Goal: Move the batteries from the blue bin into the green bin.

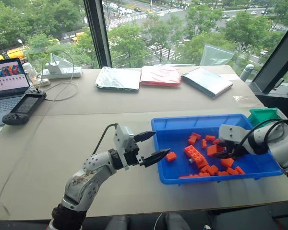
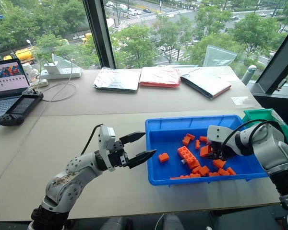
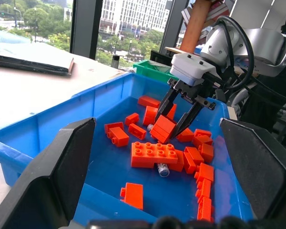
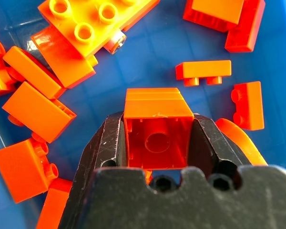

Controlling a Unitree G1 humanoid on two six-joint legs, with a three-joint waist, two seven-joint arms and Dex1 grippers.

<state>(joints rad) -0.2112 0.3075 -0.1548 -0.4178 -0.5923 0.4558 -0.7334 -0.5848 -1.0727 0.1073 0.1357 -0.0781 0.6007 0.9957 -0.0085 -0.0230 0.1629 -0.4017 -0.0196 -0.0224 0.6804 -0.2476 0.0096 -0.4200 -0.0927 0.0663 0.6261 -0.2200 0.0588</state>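
Observation:
The blue bin (image 1: 159,125) sits at the table's right and holds several orange bricks. A small silver battery (image 3: 163,169) lies in it, partly tucked under a large orange plate (image 3: 154,153). My right gripper (image 3: 168,133) hangs over the bin's middle, shut on a square orange brick (image 4: 157,121) raised off the bin floor. My left gripper (image 1: 161,143) hovers at the bin's left wall, pointing into it, open with nothing between its fingers. The green bin (image 1: 263,115) stands just behind the blue bin's far right corner.
A laptop (image 1: 7,86), a black handheld controller (image 1: 24,106) and a white power strip (image 1: 61,72) with cables are at the far left. Two silver bags (image 1: 119,78) and a red one (image 1: 161,75) lie along the window. The table's front edge (image 1: 182,203) runs close below the bin.

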